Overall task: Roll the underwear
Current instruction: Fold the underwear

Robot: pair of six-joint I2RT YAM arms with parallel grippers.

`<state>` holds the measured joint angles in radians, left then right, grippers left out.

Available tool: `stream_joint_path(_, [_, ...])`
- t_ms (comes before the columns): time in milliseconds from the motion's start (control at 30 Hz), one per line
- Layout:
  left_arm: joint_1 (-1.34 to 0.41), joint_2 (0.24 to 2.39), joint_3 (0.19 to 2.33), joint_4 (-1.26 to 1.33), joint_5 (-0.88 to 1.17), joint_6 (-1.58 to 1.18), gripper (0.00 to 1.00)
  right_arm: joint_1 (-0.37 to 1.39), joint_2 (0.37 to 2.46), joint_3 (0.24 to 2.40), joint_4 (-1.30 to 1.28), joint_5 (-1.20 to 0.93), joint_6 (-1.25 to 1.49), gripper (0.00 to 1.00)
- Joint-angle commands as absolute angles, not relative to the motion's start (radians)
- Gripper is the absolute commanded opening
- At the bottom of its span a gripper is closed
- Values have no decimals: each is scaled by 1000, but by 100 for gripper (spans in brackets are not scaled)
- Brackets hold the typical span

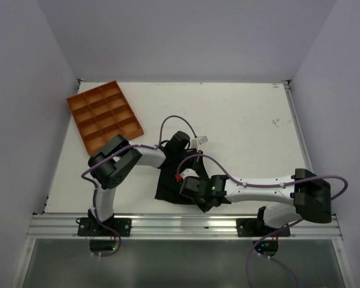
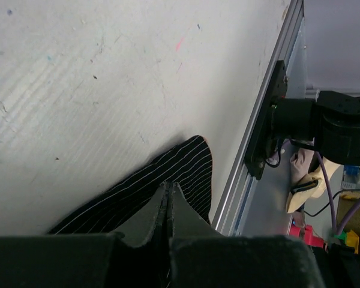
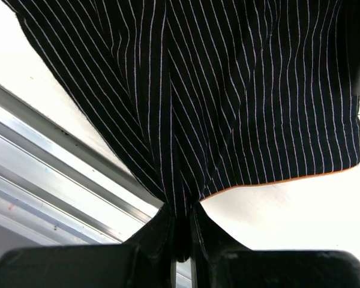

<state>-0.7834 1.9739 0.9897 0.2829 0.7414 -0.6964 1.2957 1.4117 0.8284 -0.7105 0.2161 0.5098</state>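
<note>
The underwear (image 1: 168, 187) is black fabric with thin white pinstripes, lying near the table's front edge between the two arms. In the right wrist view the underwear (image 3: 228, 90) spreads out ahead with an orange-brown hem, and my right gripper (image 3: 180, 207) is shut on a bunched fold of it. That right gripper (image 1: 187, 187) sits over the garment's right side. My left gripper (image 2: 168, 185) has its fingers pressed together, with the striped underwear (image 2: 180, 168) right under the tips; whether any cloth is pinched does not show. The left gripper (image 1: 176, 159) is at the garment's far edge.
An orange compartment tray (image 1: 105, 114) stands at the back left. The aluminium rail (image 1: 186, 223) runs along the front edge, close to the garment (image 3: 48, 150). A small white connector sits on the left wrist. The right arm's base (image 2: 324, 126) stands on the rail.
</note>
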Motion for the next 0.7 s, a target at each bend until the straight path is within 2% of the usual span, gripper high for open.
stream_joint_path(0, [-818, 2003, 982, 347, 766, -689, 0, 1298, 1373, 828, -696, 209, 534, 0])
stream_joint_path(333, [-857, 2022, 934, 318, 664, -661, 0, 1279, 1336, 879, -779, 270, 546, 0])
stream_joint_path(667, [-859, 2031, 891, 325, 669, -649, 0, 1094, 1341, 874, -822, 288, 492, 0])
